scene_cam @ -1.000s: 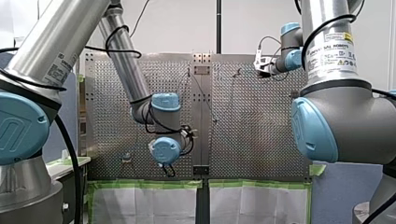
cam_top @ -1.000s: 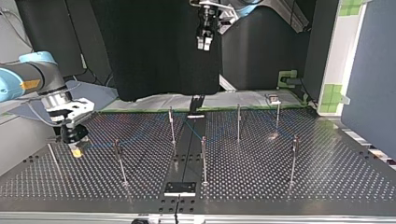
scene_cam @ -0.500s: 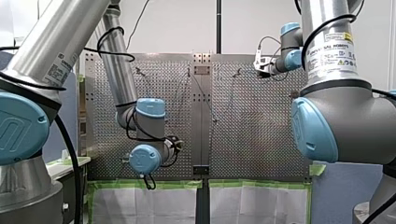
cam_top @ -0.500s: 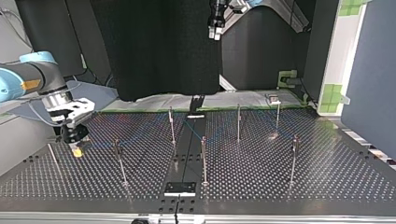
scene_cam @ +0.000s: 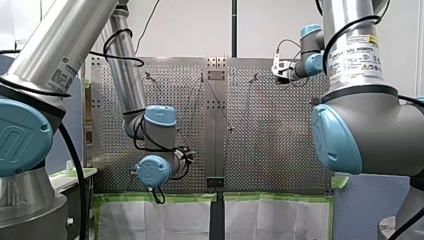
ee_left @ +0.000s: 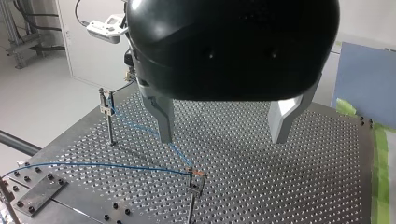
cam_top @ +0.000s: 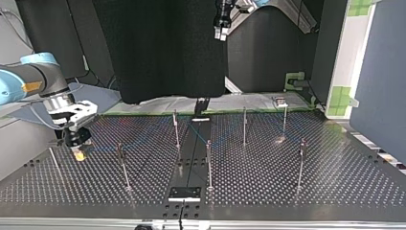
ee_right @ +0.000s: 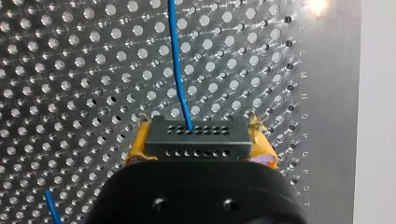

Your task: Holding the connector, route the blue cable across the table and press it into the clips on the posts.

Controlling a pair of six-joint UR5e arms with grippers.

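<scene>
In the right wrist view my right gripper (ee_right: 196, 140) is shut with its yellow pads (ee_right: 261, 144) on the black connector (ee_right: 196, 135). The blue cable (ee_right: 180, 70) leaves the connector and runs ahead over the perforated table. In the top view that gripper (cam_top: 78, 154) sits low at the table's left. My left gripper (ee_left: 224, 135) is open and holds nothing, high above the table. Below it the blue cable (ee_left: 135, 126) runs from one clip post (ee_left: 108, 116) to another post (ee_left: 194, 186). In the top view my left gripper (cam_top: 221, 34) hangs near the top edge.
Several thin clip posts stand on the table in the top view, among them one (cam_top: 176, 127) at the middle, one (cam_top: 244, 124) to its right and one (cam_top: 301, 160) further right. A black plate (cam_top: 184, 193) lies at the near edge. Green tape (scene_cam: 160, 198) lines the table's edge.
My left arm has swung toward the front view's left and lowered, so its gripper shifted right in the top view. My right gripper keeps hold of the connector, unmoved.
</scene>
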